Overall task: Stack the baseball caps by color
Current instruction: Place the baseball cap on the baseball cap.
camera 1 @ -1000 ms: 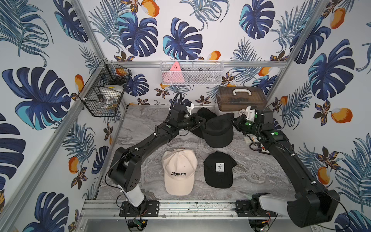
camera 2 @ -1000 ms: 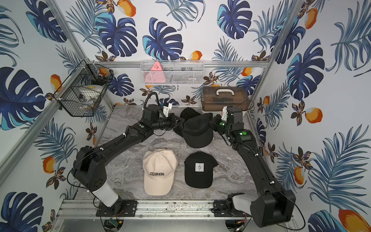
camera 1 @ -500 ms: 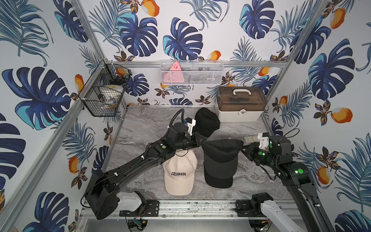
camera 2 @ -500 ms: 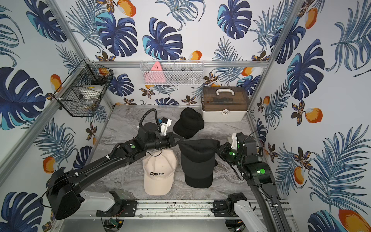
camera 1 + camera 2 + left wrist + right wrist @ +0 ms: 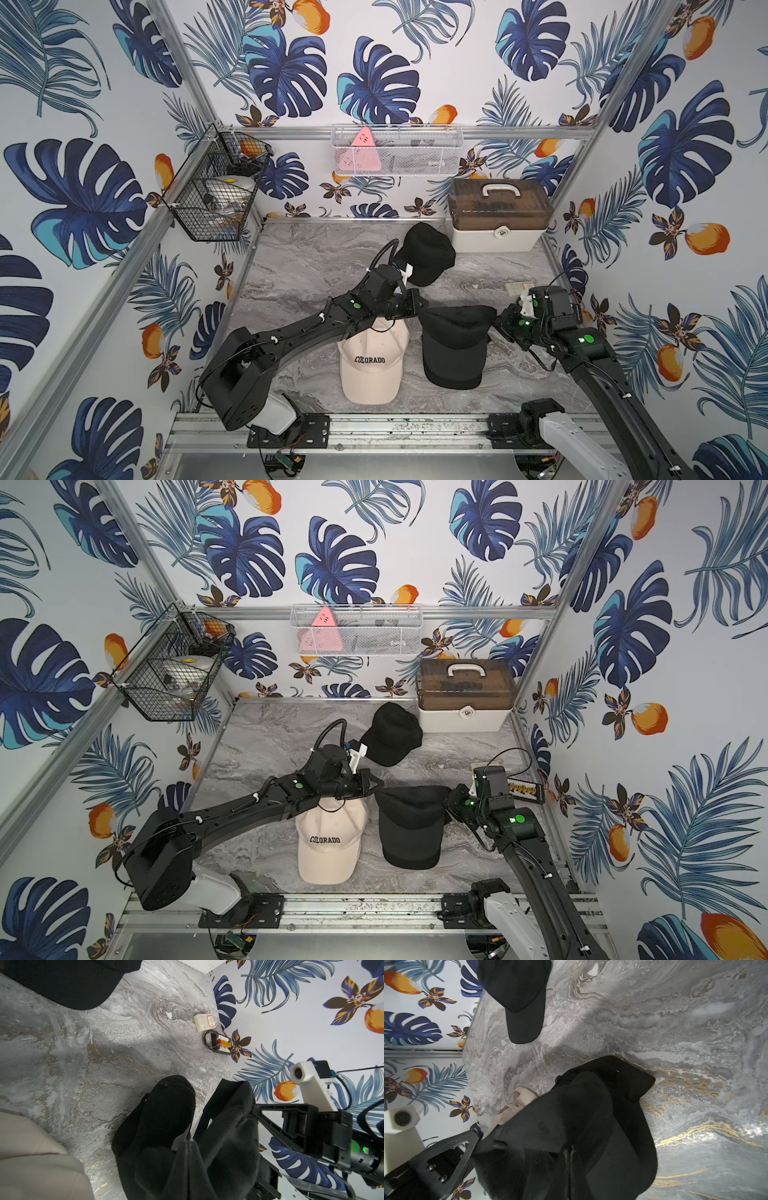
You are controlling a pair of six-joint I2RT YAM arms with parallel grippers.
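Two clenched claws — left claw (image 5: 419, 305), right claw (image 5: 498, 323) — pinch the black cap (image 5: 455, 336), tips buried in fabric.

Black cap (image 5: 453, 328) between left tool (image 5: 422, 306) and right tool (image 5: 497, 322): soft matt cloth. Cream cap (image 5: 371, 374) near left tool: matt cloth. Bench (image 5: 299, 266): smooth marble-look, faint sheen. Tools: matt black.

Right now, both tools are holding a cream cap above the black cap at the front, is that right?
No. The held cap between the left tool and right tool is black, not cream, as both top views show. The rest holds: it hangs above the front cap.
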